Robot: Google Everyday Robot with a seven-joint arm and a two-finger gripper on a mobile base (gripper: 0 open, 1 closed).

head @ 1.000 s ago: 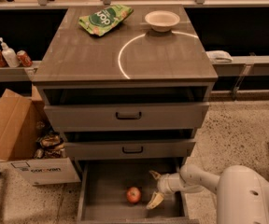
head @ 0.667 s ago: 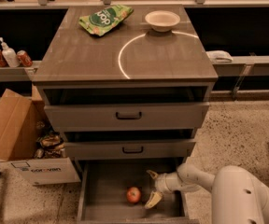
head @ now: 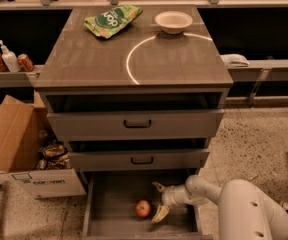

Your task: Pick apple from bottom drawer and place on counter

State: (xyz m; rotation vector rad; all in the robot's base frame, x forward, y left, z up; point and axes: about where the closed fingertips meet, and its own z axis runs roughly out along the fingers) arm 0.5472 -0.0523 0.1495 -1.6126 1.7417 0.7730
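I'm hovering the gripper (head: pixel 159 200) in the drawer (head: pixel 110 204), fingers (head: pixel 160 213) released beside the apple (head: pixel 143 208); nudging risks rolling it.

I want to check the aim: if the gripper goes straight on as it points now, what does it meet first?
Probably the apple. The open gripper sits in the bottom drawer, and the apple lies just ahead of it; depth is unclear.
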